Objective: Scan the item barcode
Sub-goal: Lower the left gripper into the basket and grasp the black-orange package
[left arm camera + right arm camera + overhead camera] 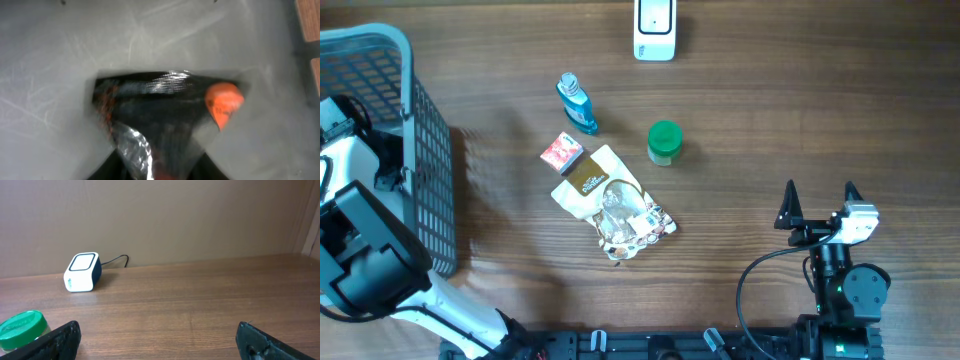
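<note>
Pickup stage, by the look of it: taking the black foil packet (155, 100) (orange corner showing at one side) out of the grey basket (430, 160) before carrying it to the scanner (654, 25). Sitting inside the basket at present, well apart from that scanner at the far edge of the desk (770, 100).

Doing this well, probably: checking the pinch before rising, given slippery, crinkly foil; lifting straight up to avoid snagging the basket's slatted wall; avoiding any crushing of the printed face; and hunting for the barcode side (not visible in the left wrist view) before turning it toward the scanner's window. Also steering clear of the green-lidded jar (664, 142) and the blue bottle (577, 102) standing between basket and scanner.

Reaching down into the basket with the left arm (370, 250), wrist bent so as to be looking almost straight at the basket floor. Showing the left fingers (225, 150) only as blurred grey flanks, narrowed onto both sides of the packet and apparently gripping it (off the floor or not, impossible to tell). Resting at the near right of the desk with the right arm (850, 290), right fingers (788, 205) spread wide, holding nothing, hanging over bare wood.
</note>
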Controlling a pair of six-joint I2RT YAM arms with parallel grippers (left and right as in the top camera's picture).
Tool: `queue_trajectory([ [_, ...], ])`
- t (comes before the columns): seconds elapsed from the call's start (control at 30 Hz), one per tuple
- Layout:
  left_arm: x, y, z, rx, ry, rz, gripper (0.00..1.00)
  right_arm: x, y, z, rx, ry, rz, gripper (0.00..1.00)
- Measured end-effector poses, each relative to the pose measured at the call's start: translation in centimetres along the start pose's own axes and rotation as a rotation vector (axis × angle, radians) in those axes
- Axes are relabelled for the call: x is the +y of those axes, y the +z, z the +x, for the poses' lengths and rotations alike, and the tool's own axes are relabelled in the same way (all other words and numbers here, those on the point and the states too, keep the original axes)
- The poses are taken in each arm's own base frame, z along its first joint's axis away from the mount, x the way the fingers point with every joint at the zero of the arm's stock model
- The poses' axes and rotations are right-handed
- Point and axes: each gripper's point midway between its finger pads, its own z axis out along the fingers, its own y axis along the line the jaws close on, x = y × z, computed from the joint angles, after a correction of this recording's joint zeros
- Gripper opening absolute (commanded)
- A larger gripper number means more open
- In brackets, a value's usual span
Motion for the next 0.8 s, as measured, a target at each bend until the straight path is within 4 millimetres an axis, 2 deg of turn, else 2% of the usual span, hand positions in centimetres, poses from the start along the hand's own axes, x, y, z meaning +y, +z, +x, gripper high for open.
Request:
queue_trajectory([
  [0.2, -0.7, -0.4, -0.8, -0.032, 0.002, 0.029, 0.13, 0.0, 0.0, 0.0, 0.000, 0.000, 0.000, 1.00],
  [0.3, -0.8, -0.5, -0.8, -0.028, 0.002, 0.034, 0.04, 0.0, 0.0, 0.0, 0.000, 0.000, 0.000, 1.00],
  [0.8, -1.9, -0.7, -0.4, 0.015, -0.026, 0.107, 0.04, 0.0, 0.0, 0.0, 0.000, 0.000, 0.000, 1.00],
])
